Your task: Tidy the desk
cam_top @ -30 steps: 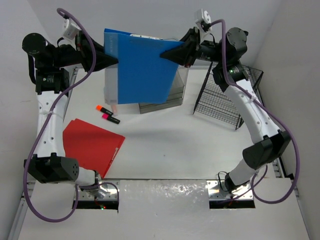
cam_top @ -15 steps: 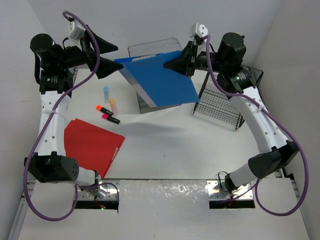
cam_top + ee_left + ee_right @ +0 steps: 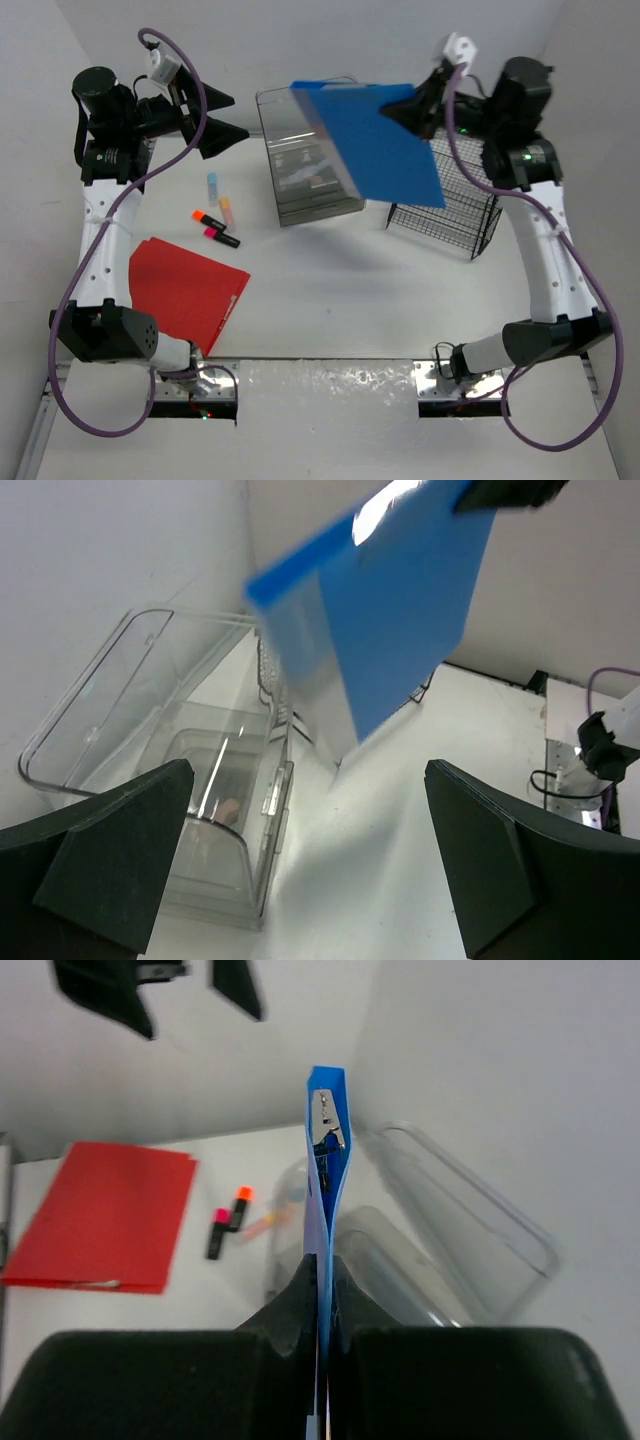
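Note:
A blue folder [image 3: 380,145] hangs in the air above the back of the white desk [image 3: 330,300], partly over the clear drawer box [image 3: 300,185] and the black wire rack [image 3: 450,215]. My right gripper [image 3: 402,107] is shut on the folder's upper right edge; in the right wrist view the folder [image 3: 322,1160] is edge-on, pinched between the jaws [image 3: 323,1260]. My left gripper [image 3: 238,117] is open at the back left, apart from the folder, with nothing between its fingers [image 3: 310,780]. The left wrist view has the folder [image 3: 400,610] ahead.
A red folder [image 3: 190,290] lies flat at the desk's left. Orange [image 3: 205,217] and pink [image 3: 220,236] highlighters and two pale markers [image 3: 220,197] lie between it and the drawer box [image 3: 150,740]. The side walls stand close.
My left gripper has opened and let go of the blue folder. The right gripper has carried the folder rightward, toward the wire rack.

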You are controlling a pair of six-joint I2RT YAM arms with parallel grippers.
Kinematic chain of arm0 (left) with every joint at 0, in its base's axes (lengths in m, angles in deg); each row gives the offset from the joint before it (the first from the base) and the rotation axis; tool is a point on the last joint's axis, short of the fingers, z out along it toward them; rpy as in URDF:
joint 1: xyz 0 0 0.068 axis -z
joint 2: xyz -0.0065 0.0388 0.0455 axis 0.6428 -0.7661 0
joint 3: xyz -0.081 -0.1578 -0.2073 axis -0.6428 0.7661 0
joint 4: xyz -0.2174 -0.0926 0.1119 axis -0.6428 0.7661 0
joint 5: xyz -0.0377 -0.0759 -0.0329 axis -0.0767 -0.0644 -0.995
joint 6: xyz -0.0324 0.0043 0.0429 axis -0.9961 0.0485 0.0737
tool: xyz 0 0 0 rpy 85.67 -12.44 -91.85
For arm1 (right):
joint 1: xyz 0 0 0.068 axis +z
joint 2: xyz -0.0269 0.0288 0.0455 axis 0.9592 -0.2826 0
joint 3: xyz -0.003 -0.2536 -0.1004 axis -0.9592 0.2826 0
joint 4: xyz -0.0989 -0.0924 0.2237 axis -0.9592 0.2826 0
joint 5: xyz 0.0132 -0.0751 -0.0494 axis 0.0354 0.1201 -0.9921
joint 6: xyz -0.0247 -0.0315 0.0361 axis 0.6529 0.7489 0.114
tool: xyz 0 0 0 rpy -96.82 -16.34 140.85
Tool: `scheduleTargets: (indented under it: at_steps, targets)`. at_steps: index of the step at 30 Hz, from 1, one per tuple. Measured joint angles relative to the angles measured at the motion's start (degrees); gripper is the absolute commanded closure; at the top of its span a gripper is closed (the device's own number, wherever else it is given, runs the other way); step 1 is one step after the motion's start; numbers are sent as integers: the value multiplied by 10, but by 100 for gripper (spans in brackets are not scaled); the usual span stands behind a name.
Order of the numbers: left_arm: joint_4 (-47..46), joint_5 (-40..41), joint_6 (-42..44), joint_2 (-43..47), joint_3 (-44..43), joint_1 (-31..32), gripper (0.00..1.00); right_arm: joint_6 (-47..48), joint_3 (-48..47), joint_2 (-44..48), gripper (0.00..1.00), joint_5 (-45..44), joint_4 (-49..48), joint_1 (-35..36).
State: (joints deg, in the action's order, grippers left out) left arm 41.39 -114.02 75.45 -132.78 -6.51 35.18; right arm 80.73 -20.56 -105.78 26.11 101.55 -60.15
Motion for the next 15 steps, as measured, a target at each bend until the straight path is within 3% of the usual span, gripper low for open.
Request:
scheduleTargets:
  at_steps: [8, 15]
  targets:
    - [62, 23, 59, -4, 0, 0, 1, -116, 23, 59, 100, 40, -141, -205]
    - [96, 31, 95, -5, 1, 0, 0, -252, 19, 19, 100, 99, -326, -299]
